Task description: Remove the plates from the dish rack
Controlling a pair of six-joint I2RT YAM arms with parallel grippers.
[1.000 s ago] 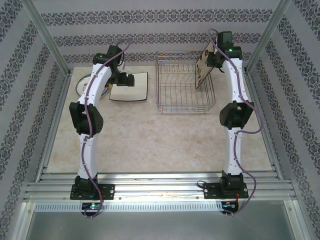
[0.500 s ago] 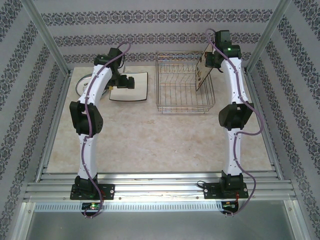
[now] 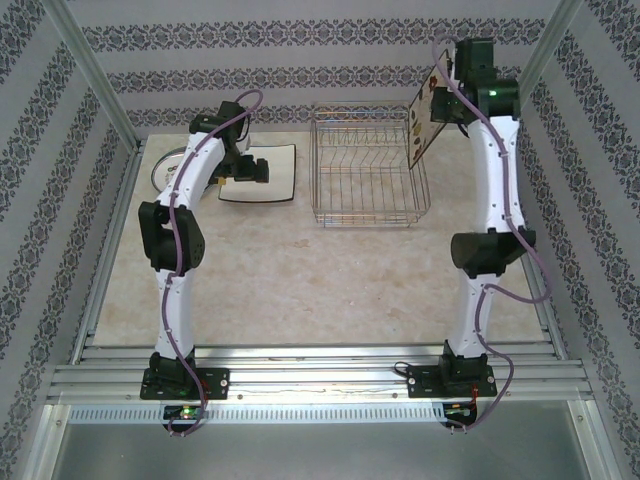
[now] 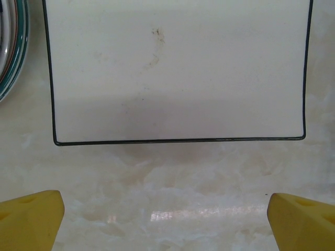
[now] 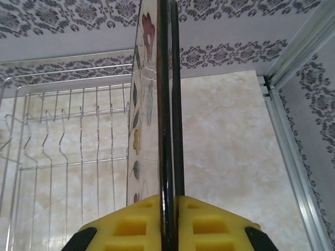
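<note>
My right gripper [image 3: 450, 98] is shut on the edge of a square cream plate [image 3: 427, 112] with a dark rim and coloured flowers. It holds the plate upright in the air, above the right end of the silver wire dish rack [image 3: 368, 168]. The right wrist view shows this plate [image 5: 145, 99] edge-on, pinched between the yellow fingers of the gripper [image 5: 168, 222], with the rack [image 5: 63, 151] down to the left and no plates among its dividers. A second square plate [image 3: 283, 175] lies flat on the table left of the rack. My left gripper [image 3: 258, 168] hovers open over it. In the left wrist view that plate [image 4: 178, 68] lies ahead of the gripper [image 4: 167, 222].
A round plate with a green rim [image 4: 10, 49] lies left of the flat square plate, partly hidden behind my left arm [image 3: 158, 170]. Patterned walls and aluminium posts close in the back and sides. The marble tabletop [image 3: 300, 280] stretches in front of the rack.
My right arm has risen and swung right, carrying the square plate up and clear of the rack. The left arm has shifted only slightly, its gripper still open.
</note>
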